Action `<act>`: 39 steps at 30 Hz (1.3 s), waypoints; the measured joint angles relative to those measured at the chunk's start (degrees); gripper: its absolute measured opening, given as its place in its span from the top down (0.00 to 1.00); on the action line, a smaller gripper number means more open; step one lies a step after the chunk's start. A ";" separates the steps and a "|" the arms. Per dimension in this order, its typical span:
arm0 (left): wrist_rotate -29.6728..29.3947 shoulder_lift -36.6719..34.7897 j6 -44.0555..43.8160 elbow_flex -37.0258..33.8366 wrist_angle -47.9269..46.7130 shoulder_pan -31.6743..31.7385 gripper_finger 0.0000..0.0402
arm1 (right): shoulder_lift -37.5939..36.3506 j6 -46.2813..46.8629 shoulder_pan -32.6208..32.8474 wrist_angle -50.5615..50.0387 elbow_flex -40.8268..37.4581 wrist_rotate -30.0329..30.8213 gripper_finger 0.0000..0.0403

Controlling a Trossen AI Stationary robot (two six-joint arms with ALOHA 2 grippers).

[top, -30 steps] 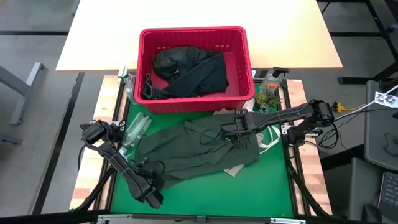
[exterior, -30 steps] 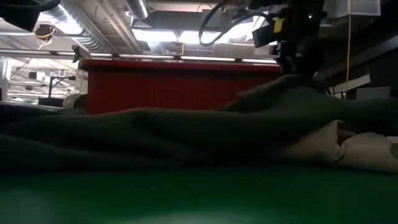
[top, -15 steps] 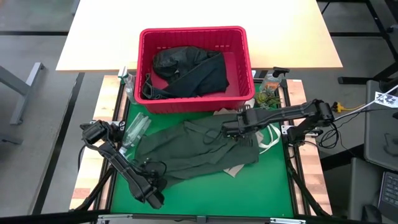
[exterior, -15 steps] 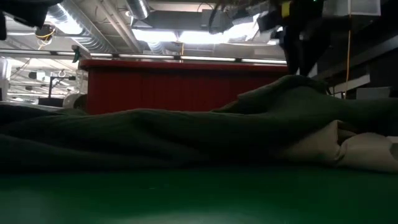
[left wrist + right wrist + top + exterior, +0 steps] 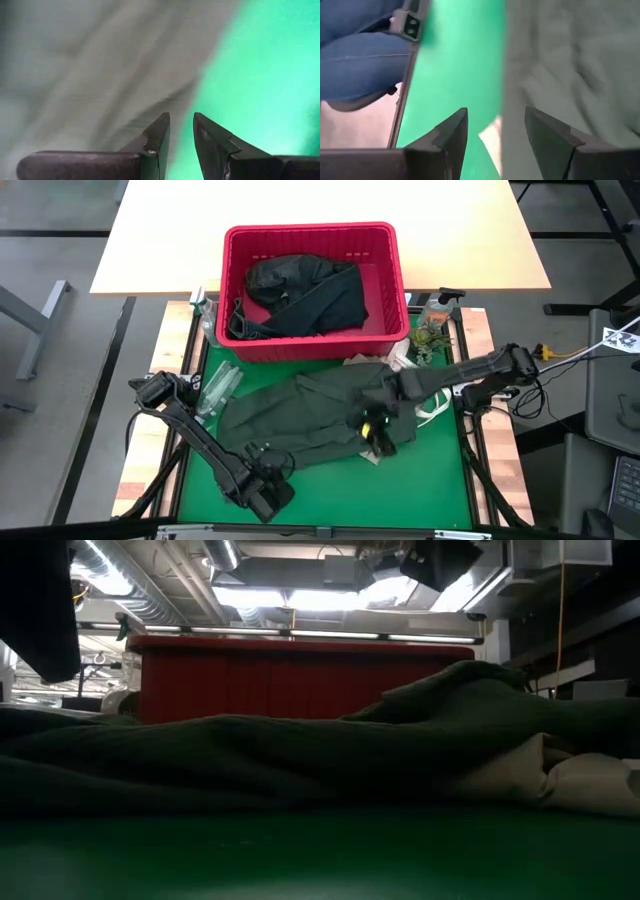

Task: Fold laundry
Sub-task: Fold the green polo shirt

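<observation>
An olive-green shirt [image 5: 310, 420] lies spread and rumpled on the green worktop [image 5: 430, 480], just in front of the red basket [image 5: 312, 290], which serves here as the landmark. Inside the basket sits a heap of black clothes [image 5: 305, 295]. The left hand [image 5: 268, 490] is well in front of the basket, at the shirt's front edge on the left side; in the left wrist view its two fingers [image 5: 157, 137] stand close together with a narrow gap, nothing between them, the shirt's hem just beyond the tips. The right hand [image 5: 375, 430] hangs over the right front part of the shirt, in front of the basket's right corner; in the right wrist view its fingers [image 5: 452, 135] are spread wide over the shirt's edge and hold nothing. A pale cloth [image 5: 432, 402] peeks out from under the shirt on the right. A clear plastic bottle [image 5: 218, 388] lies on the worktop by the basket's left front corner, beside the shirt.
</observation>
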 joint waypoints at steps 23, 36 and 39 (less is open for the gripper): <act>-3.65 0.00 6.87 -0.33 6.03 0.37 0.80 | 5.77 -2.59 -0.49 20.96 -14.82 10.31 0.52; -4.20 0.00 6.39 -0.31 3.83 1.41 0.80 | 5.20 -2.02 -12.29 22.69 -14.78 20.99 0.52; -4.18 0.00 4.69 -0.32 0.98 2.09 0.80 | 4.02 -2.00 -12.50 22.08 -14.27 19.15 0.52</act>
